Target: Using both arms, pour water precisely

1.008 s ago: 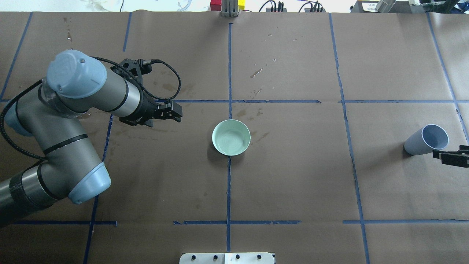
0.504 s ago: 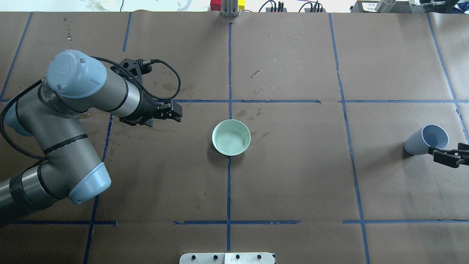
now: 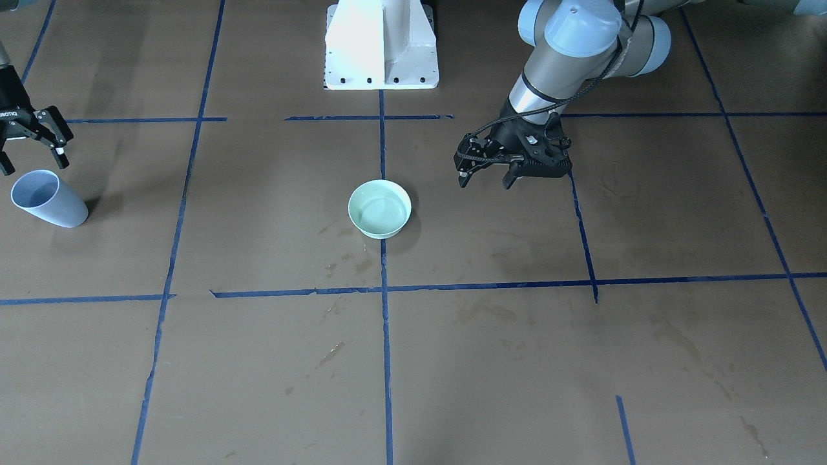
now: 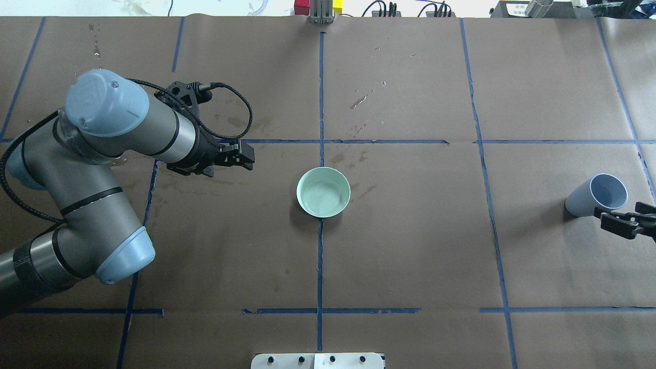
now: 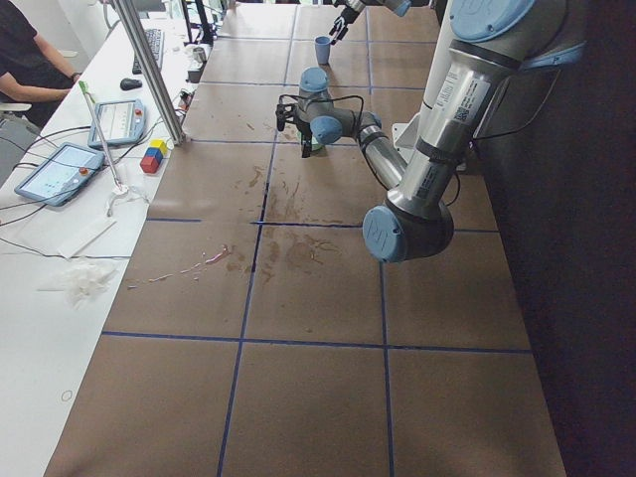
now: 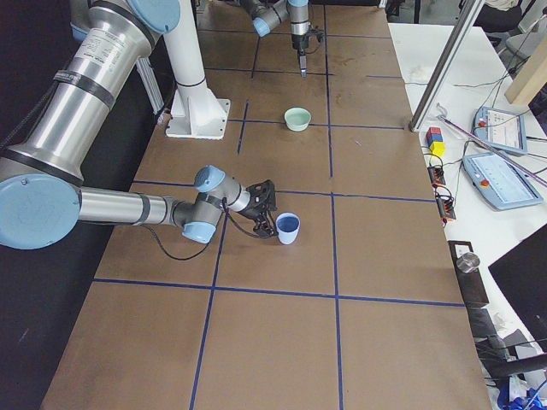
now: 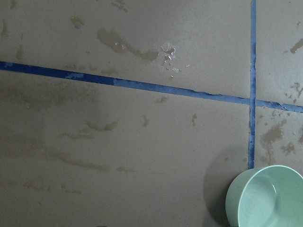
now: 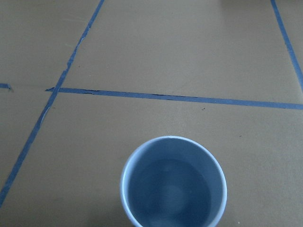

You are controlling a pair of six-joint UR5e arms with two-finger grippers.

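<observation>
A pale blue cup (image 4: 597, 195) holding water stands at the table's far right; it also shows in the front view (image 3: 45, 197) and fills the bottom of the right wrist view (image 8: 173, 187). My right gripper (image 3: 33, 166) is open and empty, just on the robot side of the cup's rim, and it shows at the edge of the overhead view (image 4: 617, 221). A mint green bowl (image 4: 323, 192) sits at the table's centre on a blue tape line, also in the front view (image 3: 379, 208) and the left wrist view (image 7: 265, 198). My left gripper (image 3: 484, 184) is open and empty, hovering left of the bowl (image 4: 245, 156).
The white pedestal (image 3: 381, 45) stands at the robot-side edge. Blue tape lines (image 4: 321, 92) grid the brown table cover. Wet stains (image 7: 128, 45) mark the cover near the left gripper. Tablets and coloured blocks (image 6: 434, 141) lie on the side bench beyond the table.
My right gripper has shifted only slightly beside the blue cup, still open near its rim. The left arm has barely moved. The bowl and cup stay put.
</observation>
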